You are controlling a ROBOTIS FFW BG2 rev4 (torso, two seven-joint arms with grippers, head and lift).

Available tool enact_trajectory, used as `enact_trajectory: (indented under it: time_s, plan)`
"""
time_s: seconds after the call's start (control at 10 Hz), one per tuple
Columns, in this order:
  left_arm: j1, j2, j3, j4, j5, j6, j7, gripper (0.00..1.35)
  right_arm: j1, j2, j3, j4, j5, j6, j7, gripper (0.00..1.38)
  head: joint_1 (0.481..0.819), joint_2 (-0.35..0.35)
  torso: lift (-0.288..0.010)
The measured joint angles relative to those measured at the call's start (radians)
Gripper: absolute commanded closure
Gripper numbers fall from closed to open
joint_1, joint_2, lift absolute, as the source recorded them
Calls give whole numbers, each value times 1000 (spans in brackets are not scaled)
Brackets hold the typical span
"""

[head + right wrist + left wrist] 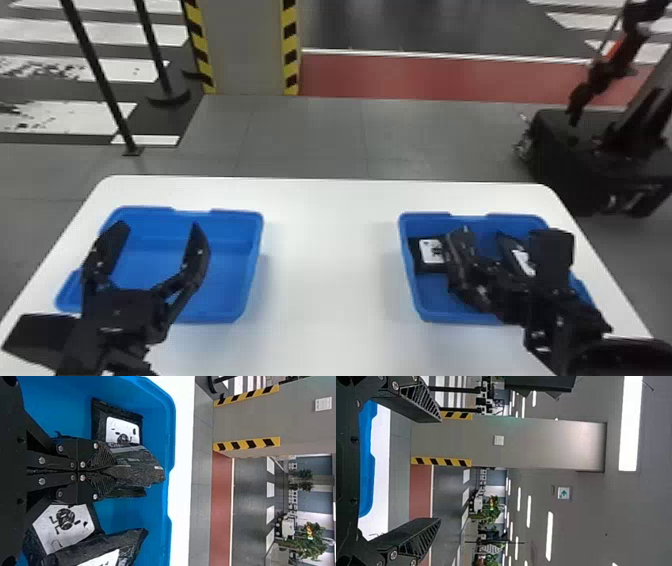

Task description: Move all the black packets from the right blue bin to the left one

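Observation:
My left gripper (150, 250) stands open over the left blue bin (235, 275), whose inside shows no packet. In the left wrist view the same gripper (440, 469) has its two fingers wide apart. My right gripper (467, 240) is down in the right blue bin (425, 310). The right wrist view shows this gripper (113, 471) shut on a crumpled black packet (142, 469). Beside it lies a black packet with a white label (123, 429). On its other side are two more labelled packets, one (63, 524) partly under the gripper and another (95, 550) against it.
Both bins stand on a white table (330, 280), with bare tabletop between them. Beyond the table's far edge are a pillar (245, 45), black posts at the left and a dark wheeled machine (600, 160) on the floor at the right.

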Motion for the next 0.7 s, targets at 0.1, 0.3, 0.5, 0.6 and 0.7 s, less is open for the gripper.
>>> enact_trajectory:
  time_s: [0.1, 0.3, 0.5, 0.6, 0.7]
  plan:
    - [1, 0, 0, 0, 2, -3, 0, 142, 9, 0, -6, 12, -16, -25, -6, 1139, 695, -41, -110]
    - [3, 0, -2, 0, 15, -20, 0, 142, 49, 0, -10, -32, -54, -80, -11, 1139, 695, -35, -110]
    - [-1, 0, -28, 0, 80, -64, 0, 136, 127, 0, -10, -174, -118, -132, -9, 1139, 695, -22, -110]
    - [-4, 0, -47, -11, 134, -68, -1, 136, 177, -5, -10, -271, -157, -146, 8, 1139, 695, -7, -110]
    - [1, 0, -65, -52, 188, -31, -1, 134, 207, -16, -10, -353, -194, -149, 52, 1139, 695, 14, -110]
